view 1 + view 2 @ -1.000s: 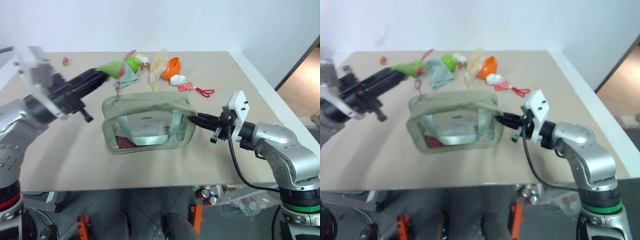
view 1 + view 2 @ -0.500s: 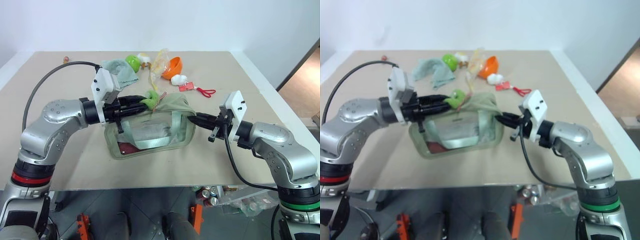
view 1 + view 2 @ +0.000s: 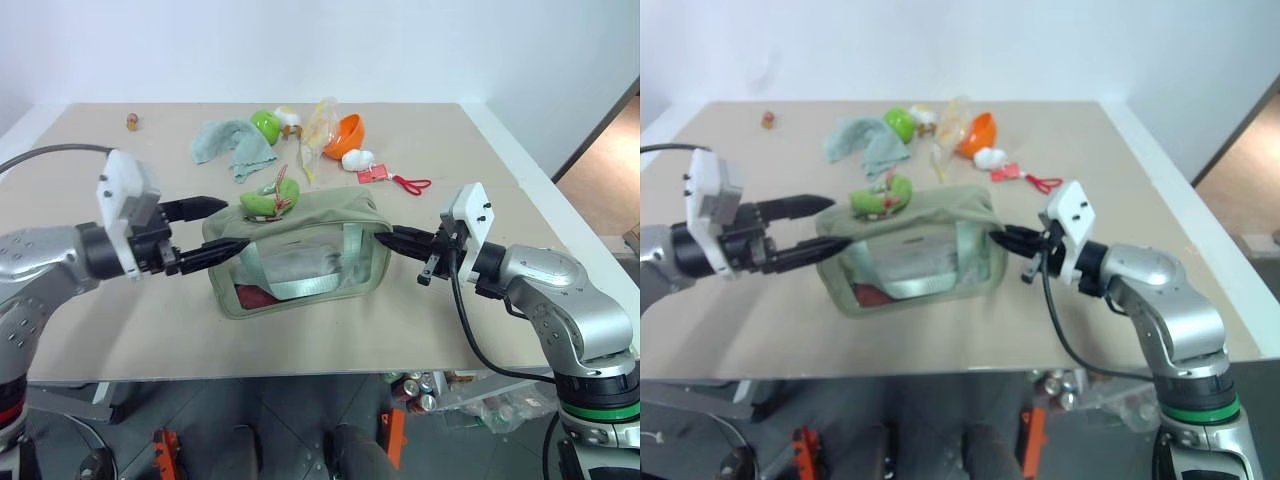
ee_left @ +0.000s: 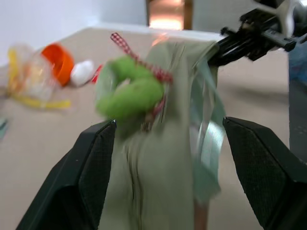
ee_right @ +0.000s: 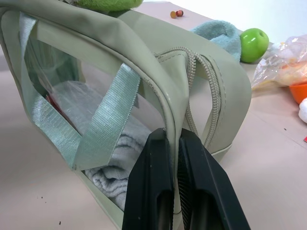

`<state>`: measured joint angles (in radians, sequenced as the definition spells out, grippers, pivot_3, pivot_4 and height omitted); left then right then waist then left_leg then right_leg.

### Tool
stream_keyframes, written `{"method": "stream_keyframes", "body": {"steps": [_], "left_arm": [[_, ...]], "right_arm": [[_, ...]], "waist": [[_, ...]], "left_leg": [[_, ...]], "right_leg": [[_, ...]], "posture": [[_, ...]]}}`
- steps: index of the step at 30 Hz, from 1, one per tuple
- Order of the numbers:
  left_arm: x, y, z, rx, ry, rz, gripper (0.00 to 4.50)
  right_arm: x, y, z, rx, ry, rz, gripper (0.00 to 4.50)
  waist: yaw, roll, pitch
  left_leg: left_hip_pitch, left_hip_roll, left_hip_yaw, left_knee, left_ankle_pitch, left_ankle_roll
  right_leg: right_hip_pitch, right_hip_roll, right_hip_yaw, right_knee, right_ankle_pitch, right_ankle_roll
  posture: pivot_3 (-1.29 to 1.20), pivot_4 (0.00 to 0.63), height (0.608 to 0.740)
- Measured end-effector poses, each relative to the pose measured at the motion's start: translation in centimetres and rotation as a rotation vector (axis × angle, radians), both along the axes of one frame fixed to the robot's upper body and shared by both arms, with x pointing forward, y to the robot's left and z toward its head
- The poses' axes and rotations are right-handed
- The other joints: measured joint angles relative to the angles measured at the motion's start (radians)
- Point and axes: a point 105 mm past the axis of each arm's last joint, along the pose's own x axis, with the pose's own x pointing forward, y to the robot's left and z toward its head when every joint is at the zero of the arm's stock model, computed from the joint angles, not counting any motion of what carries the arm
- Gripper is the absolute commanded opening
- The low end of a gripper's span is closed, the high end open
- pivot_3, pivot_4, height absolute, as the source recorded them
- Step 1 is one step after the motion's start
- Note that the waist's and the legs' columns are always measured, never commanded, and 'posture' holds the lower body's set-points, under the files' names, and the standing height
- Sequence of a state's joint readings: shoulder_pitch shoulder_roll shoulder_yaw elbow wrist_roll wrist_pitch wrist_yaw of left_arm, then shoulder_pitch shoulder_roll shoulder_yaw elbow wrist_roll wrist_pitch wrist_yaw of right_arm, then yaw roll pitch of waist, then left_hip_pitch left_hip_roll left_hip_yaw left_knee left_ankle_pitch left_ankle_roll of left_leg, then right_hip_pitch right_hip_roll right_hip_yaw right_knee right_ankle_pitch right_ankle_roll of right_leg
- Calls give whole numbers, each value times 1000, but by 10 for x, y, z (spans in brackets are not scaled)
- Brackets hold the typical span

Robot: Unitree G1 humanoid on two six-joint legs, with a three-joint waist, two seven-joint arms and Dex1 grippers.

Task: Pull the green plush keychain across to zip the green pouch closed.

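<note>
Left pincer (image 3: 222,225) has just spread and let go; the green plush keychain (image 3: 270,197) lies atop the green pouch (image 3: 300,250) mid-frame. Right pincer (image 3: 392,240) stays pinching the pouch's end. Zipping looks partly done.

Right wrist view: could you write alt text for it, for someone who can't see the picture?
The right gripper is shut on the end seam of the green pouch, just below where its zipper ends. Through the pouch's clear side panel, folded cloth shows inside. Behind lie a pale teal cloth and a shiny green apple on the table.
</note>
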<state>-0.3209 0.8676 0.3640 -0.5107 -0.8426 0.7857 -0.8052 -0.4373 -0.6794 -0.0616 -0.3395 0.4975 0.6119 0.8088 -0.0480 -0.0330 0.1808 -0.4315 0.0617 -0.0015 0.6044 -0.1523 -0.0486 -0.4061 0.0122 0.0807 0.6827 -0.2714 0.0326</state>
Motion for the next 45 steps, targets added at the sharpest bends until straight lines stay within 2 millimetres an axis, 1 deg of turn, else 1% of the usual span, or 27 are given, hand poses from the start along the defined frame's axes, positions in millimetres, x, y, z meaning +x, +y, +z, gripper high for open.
{"method": "stream_keyframes", "body": {"steps": [2, 4, 7, 10, 16, 17, 18, 19, 20, 21, 23, 24, 26, 29, 31, 33, 34, 35, 36, 37, 41, 43, 45], "left_arm": [[-4, 8, -5, 1, 6, 59, 3690], [-7, 14, -17, -13, 34, 114, 3690], [-11, 14, -34, -49, 77, 152, 3690], [-11, 9, -40, -75, 73, 167, 2925], [-3, 3, -45, -115, 35, 190, 799], [-3, 2, -46, -116, 33, 189, 382], [-3, 2, -46, -115, 33, 189, 105], [-2, 2, -47, -115, 35, 188, 0], [-2, 0, -47, -116, 33, 179, 0], [-3, -1, -47, -116, 32, 174, 0], [-2, -2, -47, -117, 31, 162, 0], [-2, -3, -48, -119, 32, 155, 0], [-1, -3, -47, -121, 32, 149, 0], [1, -5, -48, -122, 34, 140, 0], [3, -6, -48, -122, 34, 131, 0], [3, -7, -49, -122, 36, 121, 0], [3, -8, -48, -122, 35, 117, 0], [4, -10, -48, -121, 36, 109, 0], [4, -12, -49, -122, 38, 100, 0], [4, -14, -48, -122, 37, 92, 0], [4, -17, -48, -129, 30, 82, 0], [5, -19, -48, -136, 24, 83, 0], [6, -20, -48, -139, 22, 89, 0]], "right_arm": [[1, 1, -1, -3, 2, 11, 0], [3, 2, -1, -5, 2, 19, 0], [5, 4, 4, -5, -14, 30, 0], [4, 5, 6, -5, -20, 39, 0], [5, 4, 3, 0, -8, 46, 0], [6, 5, 4, 11, -6, 45, 548], [6, 5, 4, 18, -3, 45, 713], [6, 5, 3, 28, 8, 47, 957], [4, 5, 3, 31, 26, 58, 1432], [3, 5, 3, 29, 30, 68, 1679], [-2, 5, 4, 10, 35, 105, 2383], [-5, 3, 7, 1, 40, 124, 2775], [-7, -1, 14, -2, 47, 143, 3422], [0, -9, 47, 16, 30, 148, 4407], [6, -9, 80, 47, -30, 149, 4461], [14, 1, 108, 78, -70, 164, 4461], [20, 11, 116, 92, -76, 173, 4461], [24, 19, 119, 97, -72, 179, 4461], [33, 33, 117, 99, -44, 185, 4461], [38, 42, 111, 95, -17, 187, 4461], [61, 81, 83, 77, 112, 187, 4461], [69, 94, 74, 58, 155, 179, 4461], [72, 101, 73, 65, 187, 183, 4461]], "waist": [[-2, 0, 0], [-3, 0, 0], [-1, 0, 0], [1, 0, 0], [-1, 0, 0], [-1, 0, 0], [-1, 0, 0], [-1, 0, 0], [0, 0, 0], [1, 0, 0], [1, 0, 0], [1, 0, 0], [1, 0, 0], [1, 1, 1], [0, 1, 1], [-1, 1, 0], [-2, 1, 0], [-1, 1, 0], [-1, 1, 0], [0, 1, 0], [5, 1, 0], [9, 1, 0], [11, 1, 0]], "left_leg": [[1, 0, 1, 0, 0, 0], [2, 1, 2, 0, 0, 0], [1, 1, 1, 0, 0, 0], [1, 1, 1, 0, 0, 0], [2, 1, 2, 0, 0, 0], [2, 1, 2, 0, 0, 0], [2, 1, 2, -1, 0, 0], [2, 1, 2, -1, 0, 0], [1, 1, 2, 0, 0, 0], [1, 1, 2, 0, 0, 0], [1, 0, 2, 0, 0, 0], [1, 0, 2, 0, 0, 0], [1, 0, 2, 0, 0, 0], [2, 0, 3, 1, 1, 1], [3, 0, 3, 0, 1, 2], [3, 0, 3, 0, 1, 2], [4, 0, 3, 0, 1, 2], [3, 0, 3, 0, 1, 2], [3, 1, 3, 0, 1, 2], [3, 0, 3, 0, 1, 2], [-2, -1, 2, 0, 1, 2], [-4, -2, 2, 0, 1, 1], [-6, -3, 1, 0, 0, 1]], "right_leg": [[0, 0, 1, 0, 0, 0], [0, 0, 1, 0, 1, -1], [0, 0, 1, 0, 1, -1], [0, 0, 1, 0, 1, -1], [0, 1, 2, 0, 1, -2], [0, 1, 2, 0, 1, -2], [0, 1, 2, 0, 1, -2], [0, 1, 2, 0, 1, -1], [0, 1, 2, 0, 1, -1], [0, 1, 2, 0, 1, -1], [0, 0, 2, 0, 1, -1], [0, 0, 2, 0, 1, 0], [0, 0, 2, 0, 1, 0], [0, 0, 3, 0, 2, -1], [0, 0, 3, 0, 2, -3], [1, 0, 3, 0, 2, -3], [1, 0, 3, 0, 2, -3], [1, 0, 3, 0, 3, -3], [1, 0, 3, 0, 3, -3], [1, 0, 3, 0, 3, -2], [-2, -1, 2, 0, 3, -1], [-3, -3, 1, -1, 4, -3], [-3, -3, 0, -1, 4, -3]], "posture": [[0, 150, 740], [0, 150, 740], [0, 150, 740], [0, 150, 740], [0, 150, 740], [0, 150, 740], [0, 150, 740], [0, 150, 740], [0, 150, 740], [0, 150, 740], [0, 150, 740], [0, 150, 740], [0, 150, 740], [0, 150, 740], [0, 150, 740], [0, 150, 740], [0, 150, 740], [0, 150, 740], [0, 150, 740], [0, 150, 740], [0, 150, 740], [0, 150, 740], [0, 150, 740]]}}
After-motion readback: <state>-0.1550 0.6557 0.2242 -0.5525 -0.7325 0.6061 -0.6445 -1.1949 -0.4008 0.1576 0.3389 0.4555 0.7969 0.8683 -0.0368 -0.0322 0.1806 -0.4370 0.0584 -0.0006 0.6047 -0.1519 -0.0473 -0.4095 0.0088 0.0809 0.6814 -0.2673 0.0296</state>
